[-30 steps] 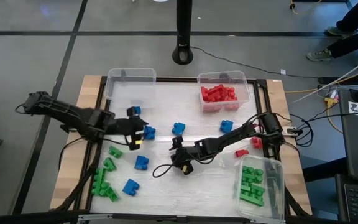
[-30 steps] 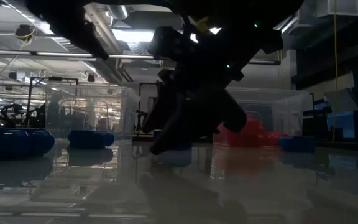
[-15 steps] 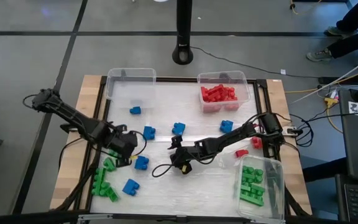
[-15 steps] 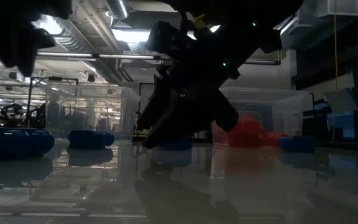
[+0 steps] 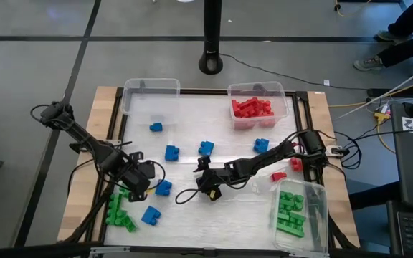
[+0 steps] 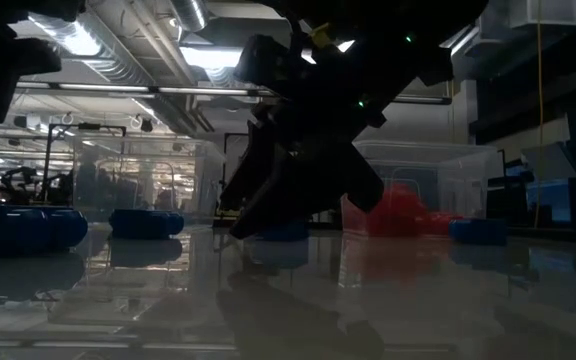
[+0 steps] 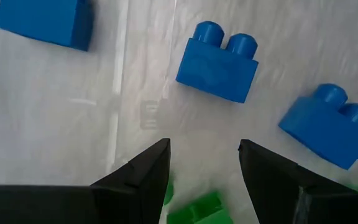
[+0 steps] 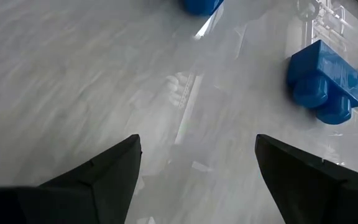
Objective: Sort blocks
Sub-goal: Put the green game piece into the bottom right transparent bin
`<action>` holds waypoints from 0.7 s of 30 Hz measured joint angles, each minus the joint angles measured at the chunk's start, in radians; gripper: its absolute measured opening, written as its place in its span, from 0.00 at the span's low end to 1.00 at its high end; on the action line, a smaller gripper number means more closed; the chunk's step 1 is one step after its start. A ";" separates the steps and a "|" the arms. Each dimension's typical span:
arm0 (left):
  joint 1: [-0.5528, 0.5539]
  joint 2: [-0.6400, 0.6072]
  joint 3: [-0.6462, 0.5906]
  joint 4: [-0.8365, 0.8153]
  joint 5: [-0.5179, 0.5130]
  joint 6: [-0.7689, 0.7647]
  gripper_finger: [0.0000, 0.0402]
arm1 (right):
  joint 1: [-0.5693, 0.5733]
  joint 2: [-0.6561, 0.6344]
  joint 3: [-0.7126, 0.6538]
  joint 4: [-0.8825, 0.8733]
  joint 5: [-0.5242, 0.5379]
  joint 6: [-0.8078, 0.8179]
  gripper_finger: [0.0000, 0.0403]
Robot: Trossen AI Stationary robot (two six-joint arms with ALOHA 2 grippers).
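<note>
My left gripper (image 7: 202,163) hangs open and empty over a green block (image 7: 201,208) near two blue blocks (image 7: 218,54), so next I drop and close; my right gripper (image 5: 208,185) waits open mid-table.

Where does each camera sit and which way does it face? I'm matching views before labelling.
High view: overhead, straight down on the table; shows both arms, left hand, right hand.
Low view: table height, level across into the room; a dark arm fills the middle.
Left wrist view: down past its open fingers at blue blocks.
Right wrist view: past its open fingers across bare table.
Shared: high and low views both show the red blocks.
</note>
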 joint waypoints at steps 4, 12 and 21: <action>-0.005 0.000 0.000 -0.001 0.008 -0.054 0.45 | 0.000 0.000 0.000 0.000 0.000 0.000 0.78; -0.002 0.000 -0.024 0.002 0.028 -0.076 0.45 | 0.000 0.000 0.000 0.000 0.000 -0.001 0.78; -0.005 0.000 -0.137 0.007 0.134 -0.129 0.45 | 0.000 0.000 0.000 0.004 0.000 0.000 0.78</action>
